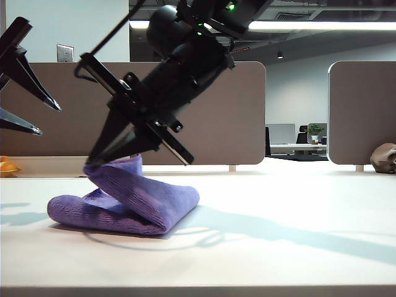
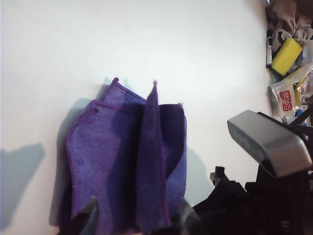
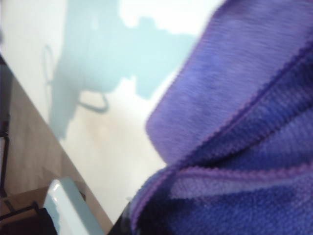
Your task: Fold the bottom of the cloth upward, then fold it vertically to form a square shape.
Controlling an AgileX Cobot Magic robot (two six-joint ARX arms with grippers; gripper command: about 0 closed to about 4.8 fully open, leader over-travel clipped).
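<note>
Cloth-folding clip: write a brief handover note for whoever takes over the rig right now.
Right gripper: shut on the cloth, lifting one edge off the table and carrying it over the rest.
Left gripper: open, empty, raised off to the left of the cloth.
Cloth: already doubled over, lying at the table's left-centre, one flap raised.
Done: first fold appears made.
Left: lay the raised flap across, release, check for a square shape.
</note>
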